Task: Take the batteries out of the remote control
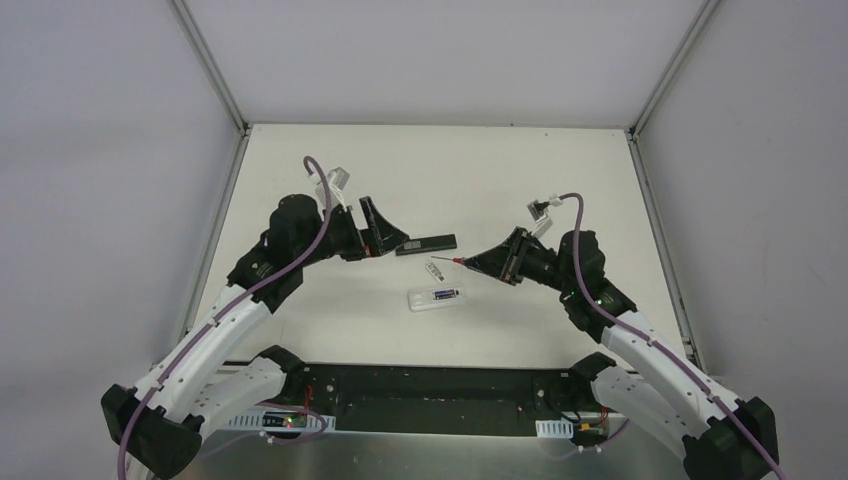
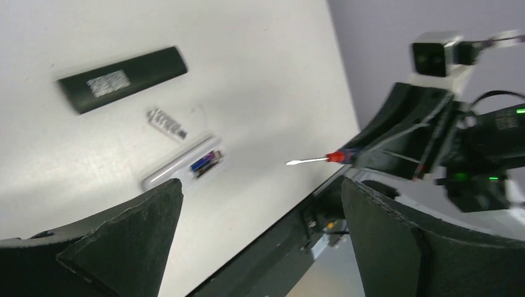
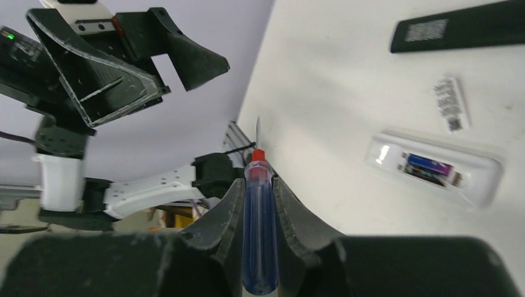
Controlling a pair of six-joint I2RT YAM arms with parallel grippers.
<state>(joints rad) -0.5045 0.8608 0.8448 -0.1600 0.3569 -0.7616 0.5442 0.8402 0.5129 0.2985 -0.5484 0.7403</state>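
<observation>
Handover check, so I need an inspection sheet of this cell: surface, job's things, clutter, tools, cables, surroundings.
Surface: white table, no marks seen.
Job's things: white remote lying open, blue-purple battery in its bay.
Clutter: black remote; small labelled piece between the remotes, kind unclear.
Tools: left tool open, empty; right tool shut on blue-handled screwdriver.
Cables: purple cable along each arm, nothing snagged.
Surroundings: grey walls, metal frame posts.
</observation>
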